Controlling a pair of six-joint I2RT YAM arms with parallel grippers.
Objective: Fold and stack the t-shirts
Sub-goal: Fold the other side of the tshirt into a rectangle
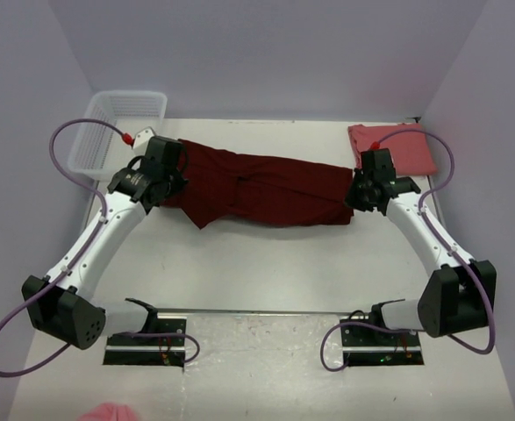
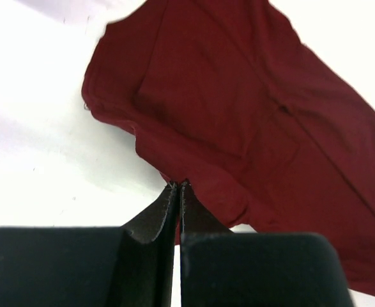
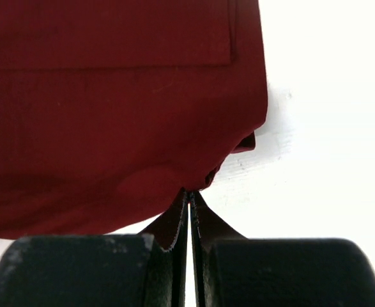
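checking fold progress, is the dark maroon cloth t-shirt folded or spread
Partly folded: dark maroon cloth t-shirt lies as a long band, layers overlapping.

Left arm (image 1: 108,230), right arm (image 1: 418,230): white links, bulky black joint housings (image 1: 64,313). Purple cables (image 1: 62,145) loop off each, red plugs (image 1: 127,138) at the wrists. Black base plates (image 1: 147,345). Left gripper (image 2: 176,185), right gripper (image 3: 190,192): black wedge fingers, toothed inner edges.
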